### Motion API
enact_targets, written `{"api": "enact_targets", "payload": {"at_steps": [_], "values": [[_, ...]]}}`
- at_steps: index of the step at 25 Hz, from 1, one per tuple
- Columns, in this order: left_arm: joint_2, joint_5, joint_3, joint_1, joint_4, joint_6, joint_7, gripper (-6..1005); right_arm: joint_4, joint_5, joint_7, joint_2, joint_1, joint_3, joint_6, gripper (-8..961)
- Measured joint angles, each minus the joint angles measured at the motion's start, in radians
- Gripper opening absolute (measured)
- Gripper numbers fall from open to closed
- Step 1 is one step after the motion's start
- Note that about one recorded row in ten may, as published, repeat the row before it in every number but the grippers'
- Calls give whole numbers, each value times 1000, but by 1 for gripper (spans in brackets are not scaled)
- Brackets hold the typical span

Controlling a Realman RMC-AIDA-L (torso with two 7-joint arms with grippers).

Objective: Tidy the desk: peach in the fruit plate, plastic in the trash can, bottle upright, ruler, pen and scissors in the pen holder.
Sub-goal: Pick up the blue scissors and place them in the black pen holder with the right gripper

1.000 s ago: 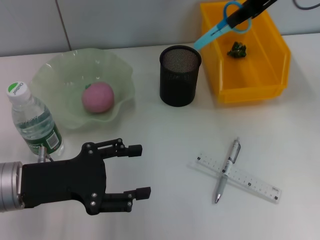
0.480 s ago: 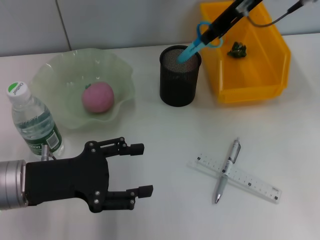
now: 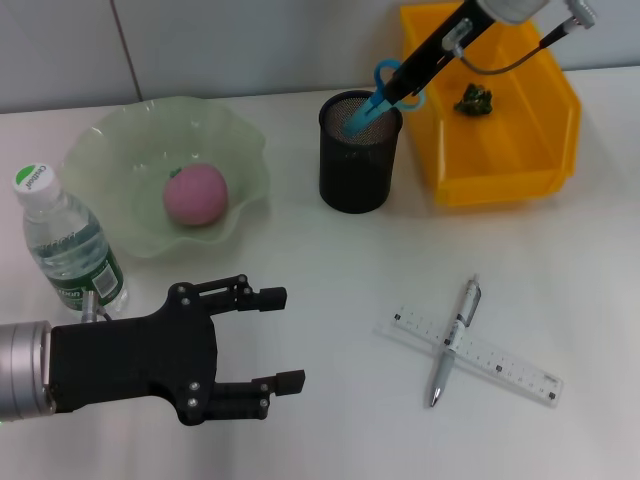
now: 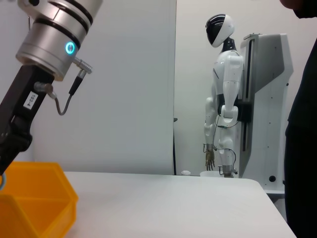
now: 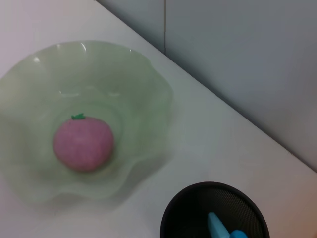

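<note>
My right gripper (image 3: 405,88) is shut on the blue scissors (image 3: 362,115), which slant down with their blades inside the black mesh pen holder (image 3: 355,175). Their blue tip (image 5: 220,228) shows inside the holder (image 5: 188,218) in the right wrist view. The pink peach (image 3: 196,194) lies in the green fruit plate (image 3: 110,140). The bottle (image 3: 65,240) stands upright at the left. Just in front of it, my left gripper (image 3: 278,340) hovers open and empty. The pen (image 3: 455,340) lies across the clear ruler (image 3: 500,362). Crumpled green plastic (image 3: 474,99) sits in the yellow bin (image 3: 500,185).
The yellow bin stands right beside the pen holder at the back right. The left wrist view shows the right arm (image 4: 49,44) above the bin's corner (image 4: 34,198) and a white humanoid robot (image 4: 223,99) beyond the table.
My right gripper has moved left and down, carrying the scissors from above the yellow bin until their blades entered the pen holder. The left arm has barely shifted.
</note>
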Motion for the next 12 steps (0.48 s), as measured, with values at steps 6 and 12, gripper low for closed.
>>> {"api": "enact_targets", "payload": {"at_steps": [6, 12], "values": [[0, 0, -1, 1, -1, 0, 0, 786, 17, -1, 5, 7, 7, -12, 27, 82], [-1, -3, -4, 3, -2, 0, 0, 786, 20, -1, 6, 12, 10, -13, 36, 99]]}}
